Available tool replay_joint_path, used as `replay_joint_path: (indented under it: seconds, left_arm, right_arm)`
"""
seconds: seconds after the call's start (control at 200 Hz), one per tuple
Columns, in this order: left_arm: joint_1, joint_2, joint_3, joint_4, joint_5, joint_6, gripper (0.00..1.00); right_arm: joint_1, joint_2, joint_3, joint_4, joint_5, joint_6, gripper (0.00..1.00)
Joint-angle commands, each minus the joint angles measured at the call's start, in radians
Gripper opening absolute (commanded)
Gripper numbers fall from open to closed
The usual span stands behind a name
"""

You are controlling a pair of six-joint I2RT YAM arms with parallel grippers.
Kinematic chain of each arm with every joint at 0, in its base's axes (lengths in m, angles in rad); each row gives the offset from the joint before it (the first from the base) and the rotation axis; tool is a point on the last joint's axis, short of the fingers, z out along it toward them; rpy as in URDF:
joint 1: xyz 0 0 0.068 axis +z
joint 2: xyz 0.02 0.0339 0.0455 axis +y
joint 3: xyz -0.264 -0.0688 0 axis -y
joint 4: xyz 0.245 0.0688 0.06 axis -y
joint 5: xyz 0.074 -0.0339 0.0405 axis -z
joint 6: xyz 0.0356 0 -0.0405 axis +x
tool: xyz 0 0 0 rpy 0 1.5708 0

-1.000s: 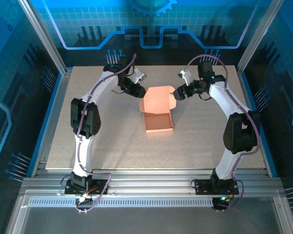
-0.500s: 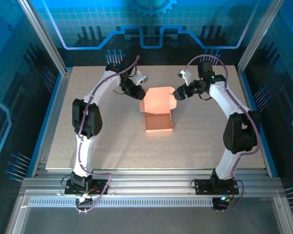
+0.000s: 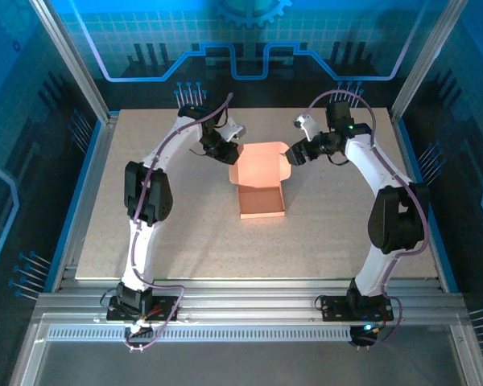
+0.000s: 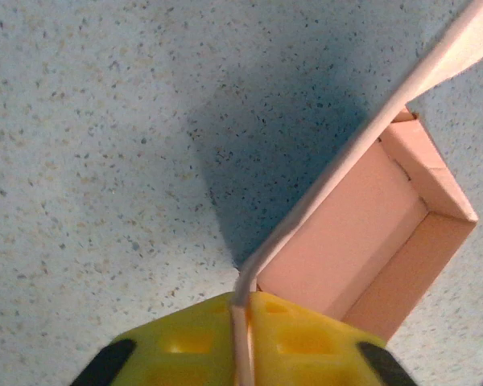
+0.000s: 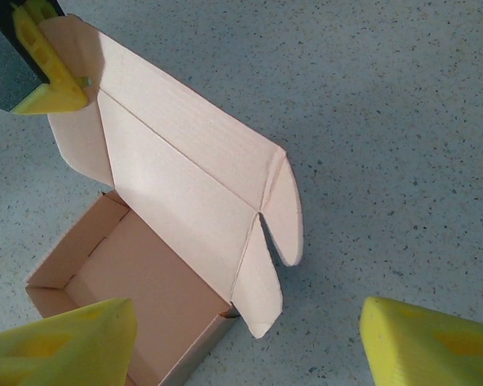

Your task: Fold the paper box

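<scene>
Clamped shut on the lid's left corner, the left gripper [image 4: 241, 318] has edged slightly inward over the last second. Even so, the lid [image 3: 259, 165] looks unmoved, raised over the box [image 3: 262, 203] at the middle of the table [image 3: 330, 233]. The right gripper [image 3: 295, 154] has stayed put, jaws spread wide just beside the right flap [image 5: 283, 213]. Closing the lid has barely begun, I judge.

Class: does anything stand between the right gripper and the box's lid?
Nothing visible. Only bare table lies between the open right gripper and the box lid; the left gripper pinches the lid's left edge.
</scene>
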Motion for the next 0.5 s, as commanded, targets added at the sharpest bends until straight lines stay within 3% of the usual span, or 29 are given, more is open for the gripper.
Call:
replay_joint_path:
  seconds: [0.0, 0.32, 0.495]
  left_arm:
    - [-0.011, 0.002, 0.040, -0.028, 0.002, 0.006, 0.03]
    - [-0.031, -0.050, -0.016, -0.011, 0.043, 0.135, 0.00]
    - [-0.034, -0.062, -0.041, -0.008, 0.054, 0.197, 0.00]
  right_arm:
    - [-0.012, -0.016, 0.011, -0.011, -0.003, 0.000, 0.74]
    - [0.034, 0.046, 0.084, -0.061, 0.157, -0.007, 0.73]
    - [0.045, 0.098, 0.133, -0.116, 0.119, -0.058, 0.73]
